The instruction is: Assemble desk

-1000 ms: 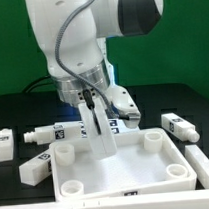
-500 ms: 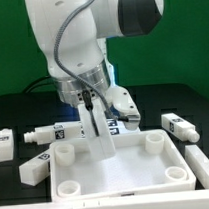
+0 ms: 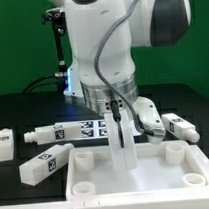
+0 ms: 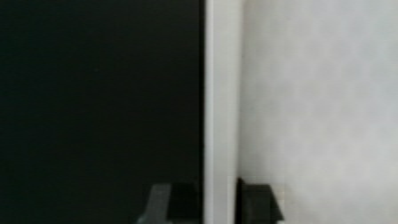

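The desk top [image 3: 157,175] is a white tray with a raised rim and round sockets in its corners; it lies at the front of the black table. My gripper [image 3: 124,143] reaches down over its rear rim and is shut on that rim. In the wrist view the rim [image 4: 222,100] runs as a narrow white strip between the two dark fingertips [image 4: 169,205], with the gripper [image 4: 214,203] closed round it. Loose white legs with marker tags lie on the table: two [image 3: 42,134] [image 3: 40,168] on the exterior view's left and one [image 3: 180,126] on its right.
A further white piece with a tag [image 3: 4,143] lies at the far left of the exterior view. The marker board [image 3: 87,129] lies behind the desk top, partly hidden by my arm. A dark stand [image 3: 59,50] rises at the back.
My arm has swung to the exterior view's right, and the desk top has slid that way with it, a little nearer the camera. The loose legs have stayed put.
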`<state>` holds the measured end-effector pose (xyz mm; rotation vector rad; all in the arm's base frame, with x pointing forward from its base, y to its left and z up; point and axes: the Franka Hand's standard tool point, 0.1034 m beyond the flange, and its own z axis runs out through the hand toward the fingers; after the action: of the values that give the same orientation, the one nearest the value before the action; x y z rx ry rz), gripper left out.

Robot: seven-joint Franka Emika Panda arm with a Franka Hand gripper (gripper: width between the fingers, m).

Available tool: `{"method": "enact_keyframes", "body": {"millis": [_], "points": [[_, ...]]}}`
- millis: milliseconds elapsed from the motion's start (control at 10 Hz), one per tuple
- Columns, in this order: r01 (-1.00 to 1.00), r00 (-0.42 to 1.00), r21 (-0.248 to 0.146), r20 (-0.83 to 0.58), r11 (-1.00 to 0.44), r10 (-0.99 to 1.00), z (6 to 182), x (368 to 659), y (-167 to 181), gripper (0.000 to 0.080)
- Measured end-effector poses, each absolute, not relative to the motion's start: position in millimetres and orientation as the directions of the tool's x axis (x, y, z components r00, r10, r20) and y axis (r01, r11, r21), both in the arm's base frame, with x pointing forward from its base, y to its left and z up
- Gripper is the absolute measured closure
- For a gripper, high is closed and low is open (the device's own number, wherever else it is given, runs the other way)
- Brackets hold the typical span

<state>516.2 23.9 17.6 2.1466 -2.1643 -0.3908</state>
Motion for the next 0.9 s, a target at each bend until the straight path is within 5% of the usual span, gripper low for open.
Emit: {"method": "enact_keyframes", "body": {"millis": [300,600,700,800,900], "points": [[-0.976,-0.019,0.216,-0.121,-0.008,-0.992,16.0,515.6,24.0,0.0718],[-0.976,-0.017,0.218,-0.121,-0.01,-0.993,15.0,515.1,24.1,0.034],[-0.976,-0.017,0.218,-0.121,-0.01,-0.993,14.9,515.0,24.1,0.034],[-0.976,0.001,0.217,-0.126,-0.029,-0.992,17.0,515.6,24.9,0.0196],[-0.974,0.053,0.208,-0.154,-0.085,-0.987,32.5,518.1,29.9,0.0164]]}}
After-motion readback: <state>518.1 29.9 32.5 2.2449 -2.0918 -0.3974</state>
